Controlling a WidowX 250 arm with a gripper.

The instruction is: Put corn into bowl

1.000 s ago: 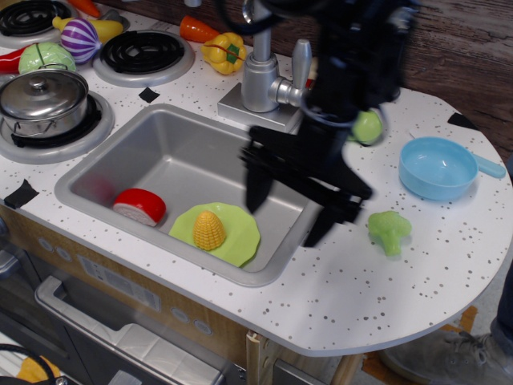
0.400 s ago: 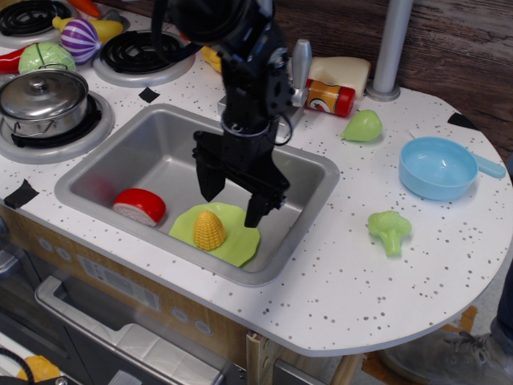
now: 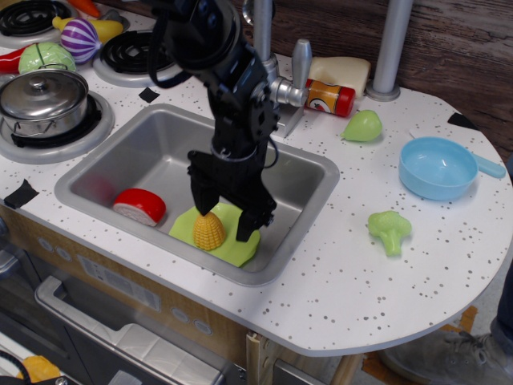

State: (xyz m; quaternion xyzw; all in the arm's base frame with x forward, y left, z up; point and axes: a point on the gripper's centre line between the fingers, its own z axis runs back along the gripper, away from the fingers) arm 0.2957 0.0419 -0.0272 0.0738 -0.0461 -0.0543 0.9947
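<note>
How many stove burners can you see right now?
3. One coil burner behind the sink, one at the top left corner, one under the steel pot. Others may lie outside the frame.

The corn stood on a plate at the front of the sink, with a halved toy fruit just to its left in the same basin. The gripper hung above and a little behind and right of the corn, its left finger by the corn's top and its right finger over the plate. The bowl sat on the counter well to the right of the sink, with a broccoli floret in front of it and a pear behind it to the left. A lidded pot rested on the stove burner left of the sink.
</note>
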